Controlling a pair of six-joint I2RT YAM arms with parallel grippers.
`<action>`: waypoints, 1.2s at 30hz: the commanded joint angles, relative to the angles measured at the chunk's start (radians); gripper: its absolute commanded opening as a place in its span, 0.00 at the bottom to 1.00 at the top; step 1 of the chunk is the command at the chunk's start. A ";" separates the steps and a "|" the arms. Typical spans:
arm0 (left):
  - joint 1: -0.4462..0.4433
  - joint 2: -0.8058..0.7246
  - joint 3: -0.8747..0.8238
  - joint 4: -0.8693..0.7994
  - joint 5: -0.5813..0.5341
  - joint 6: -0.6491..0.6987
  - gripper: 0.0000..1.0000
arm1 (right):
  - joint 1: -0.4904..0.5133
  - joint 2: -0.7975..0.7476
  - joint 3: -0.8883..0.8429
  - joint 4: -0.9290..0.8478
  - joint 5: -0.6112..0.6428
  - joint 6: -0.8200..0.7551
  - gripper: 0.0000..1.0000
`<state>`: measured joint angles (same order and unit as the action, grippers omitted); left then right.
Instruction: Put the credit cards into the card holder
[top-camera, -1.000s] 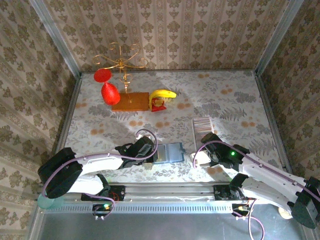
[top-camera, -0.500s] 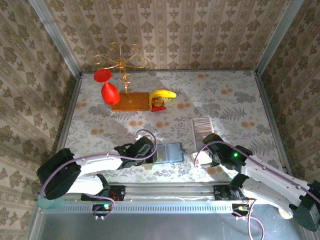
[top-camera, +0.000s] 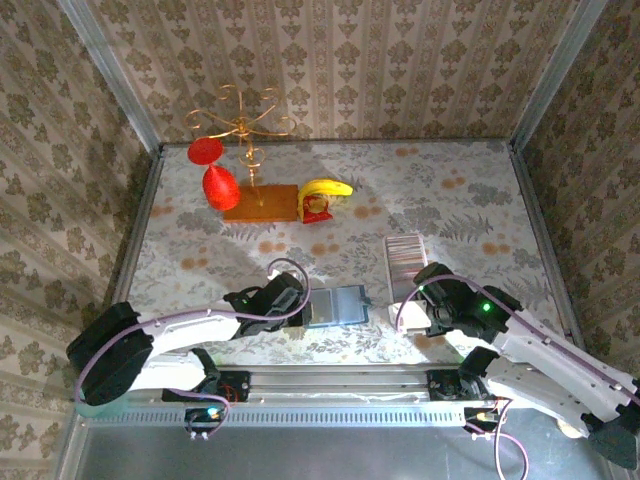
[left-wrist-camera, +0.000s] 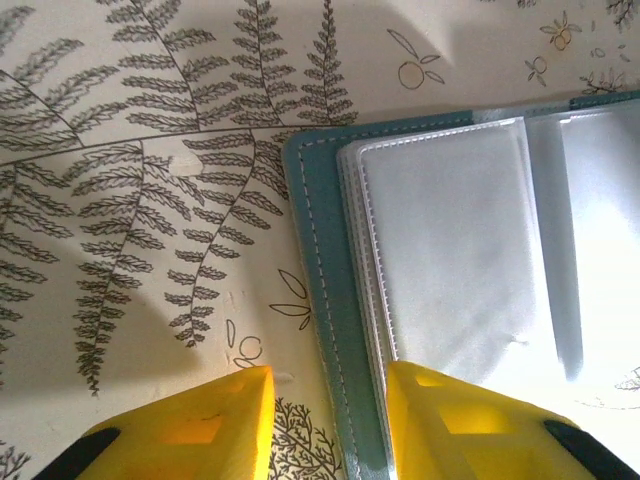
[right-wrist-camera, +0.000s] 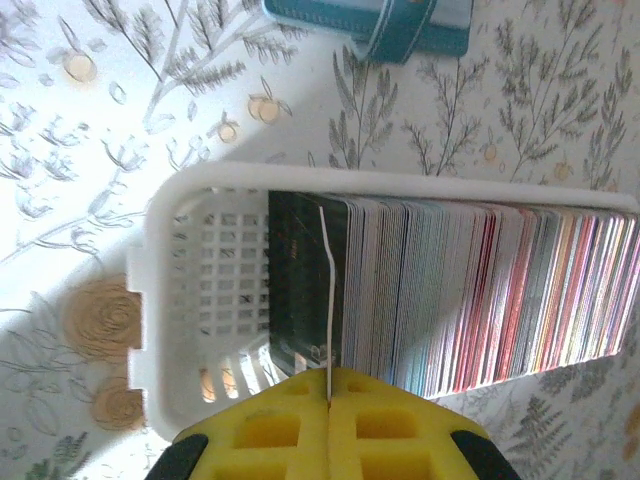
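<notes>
The teal card holder (top-camera: 336, 306) lies open on the table, its clear sleeves (left-wrist-camera: 450, 250) facing up. My left gripper (left-wrist-camera: 328, 425) is open and straddles the holder's left edge, one yellow finger (left-wrist-camera: 200, 430) over the tablecloth and the other over the sleeves. The credit cards (right-wrist-camera: 480, 300) stand in a packed row in a white tray (right-wrist-camera: 190, 280). My right gripper (right-wrist-camera: 328, 395) is shut on one thin white card (right-wrist-camera: 326, 290) at the near end of the row. The holder's snap tab (right-wrist-camera: 400, 30) shows beyond the tray.
At the back left a gold wire stand (top-camera: 240, 125) beside a red goblet (top-camera: 220, 185) rises from a wooden base (top-camera: 262, 203). A banana (top-camera: 327, 187) lies next to it. Patterned walls close in the table on three sides.
My right jaws have closed onto a card in the tray and that arm has shifted slightly right. My left gripper has edged a little left at the holder's edge.
</notes>
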<state>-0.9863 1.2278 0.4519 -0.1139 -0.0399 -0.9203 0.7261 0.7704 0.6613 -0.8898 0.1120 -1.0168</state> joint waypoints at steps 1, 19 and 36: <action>0.019 -0.045 -0.018 -0.039 -0.015 0.017 0.36 | -0.005 -0.038 0.058 -0.083 -0.104 0.127 0.00; 0.036 -0.120 -0.051 -0.029 -0.012 -0.021 0.37 | -0.003 0.377 0.182 0.528 -0.392 1.821 0.00; 0.038 -0.024 -0.039 0.054 0.040 -0.023 0.35 | 0.022 0.648 0.024 0.861 -0.413 1.967 0.00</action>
<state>-0.9539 1.1957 0.4076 -0.0753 -0.0151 -0.9321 0.7486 1.3804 0.6979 -0.1116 -0.2718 0.9123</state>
